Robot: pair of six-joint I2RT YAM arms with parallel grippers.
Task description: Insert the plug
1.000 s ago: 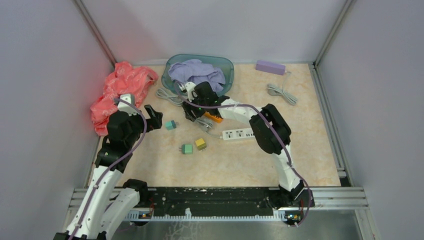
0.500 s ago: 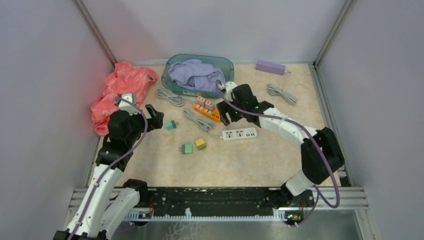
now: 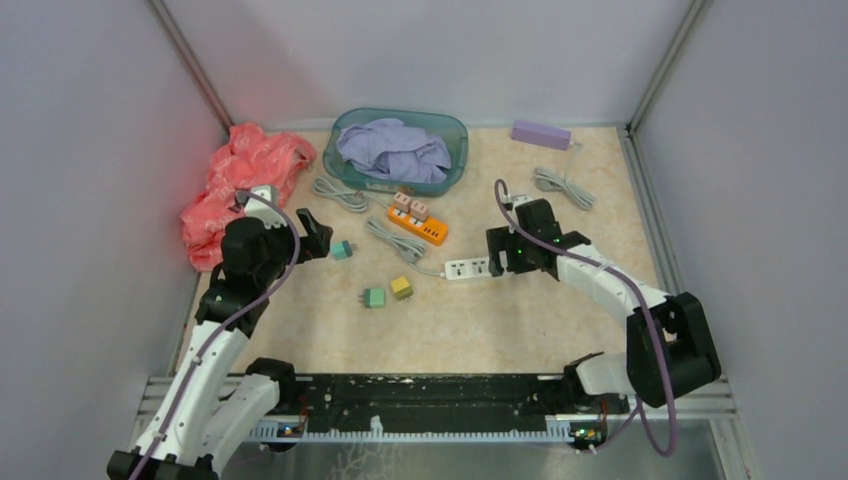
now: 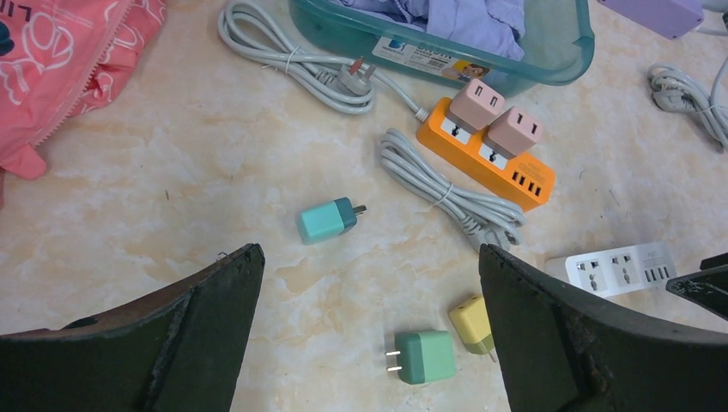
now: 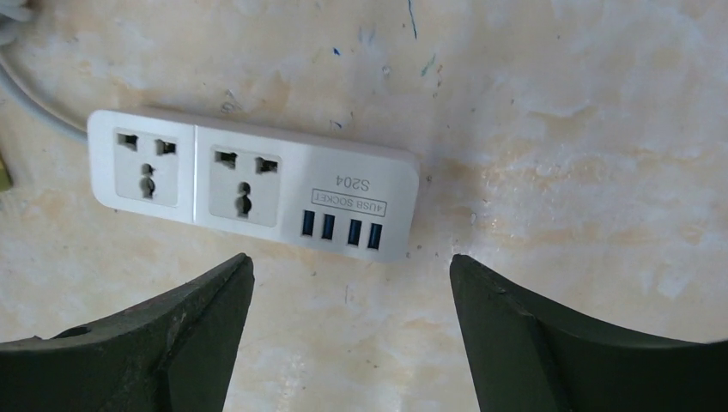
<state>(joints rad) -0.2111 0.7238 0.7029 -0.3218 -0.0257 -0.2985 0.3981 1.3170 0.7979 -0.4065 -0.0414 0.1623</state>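
Note:
A white power strip [image 3: 468, 268] lies mid-table, its sockets bare; it also shows in the right wrist view [image 5: 253, 182] and the left wrist view [image 4: 618, 268]. My right gripper [image 3: 497, 255] is open and empty, hovering just off the strip's USB end [image 5: 350, 262]. Three loose plugs lie on the table: teal [image 4: 328, 221], green [image 4: 425, 357] and yellow [image 4: 471, 324]. My left gripper [image 3: 312, 235] is open and empty above the table, beside the teal plug [image 3: 342, 250]; in the left wrist view the green plug lies between its jaws [image 4: 371, 257].
An orange power strip [image 3: 418, 222] holds two pink plugs [image 4: 494, 116]. Grey cable coils [image 3: 395, 240] lie beside it. A teal basin [image 3: 455, 160] of purple cloth stands at the back, a pink bag [image 3: 240, 185] at the left, and a purple box [image 3: 540, 133] with its cable [image 3: 562, 187] at the back right.
My right arm has swung from over the orange strip to the right and nearer, ending over the white strip's right end. My left arm has shifted only slightly.

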